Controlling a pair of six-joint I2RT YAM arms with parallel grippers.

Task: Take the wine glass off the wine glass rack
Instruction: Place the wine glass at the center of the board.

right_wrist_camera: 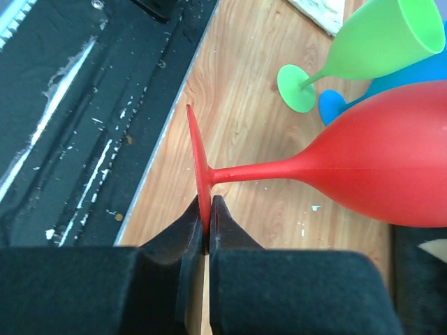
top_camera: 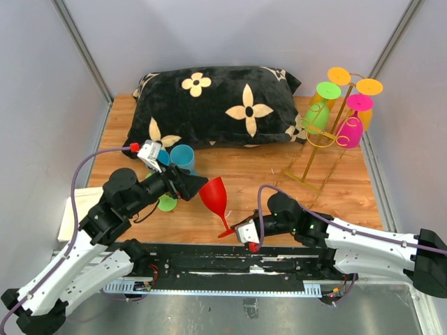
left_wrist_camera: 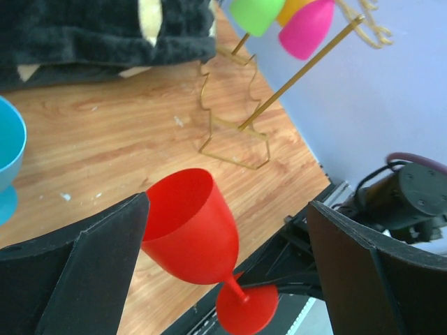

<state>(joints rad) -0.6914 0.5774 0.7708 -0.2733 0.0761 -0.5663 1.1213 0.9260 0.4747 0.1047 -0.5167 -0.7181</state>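
While the top view gives the layout, only the right wrist view shows the grip. The right claw (right_wrist_camera: 208, 209) is pinched fully closed on the rim of the red wine glass (right_wrist_camera: 391, 167) foot, the disc edge-on between its fingers. In the top view that contact is too small to read.

The left wrist view adds the left claw (left_wrist_camera: 229, 202): spread as wide as it goes, red bowl beyond its fingertips, nothing clamped.

Glass: opaque red, tulip bowl, thin stem, round foot, tilted. The foot is clear of the tabletop (top_camera: 265, 174).

It is off the wine glass rack (top_camera: 327, 139), well apart from it, toward the arm bases and left of the rack's wire base.

Rack: gold wire with a leaning pole. A green glass (top_camera: 318, 115) and a pink glass (top_camera: 351, 130) hang on it upside down. A black flower-print pillow (top_camera: 216, 105) lies left of the rack.
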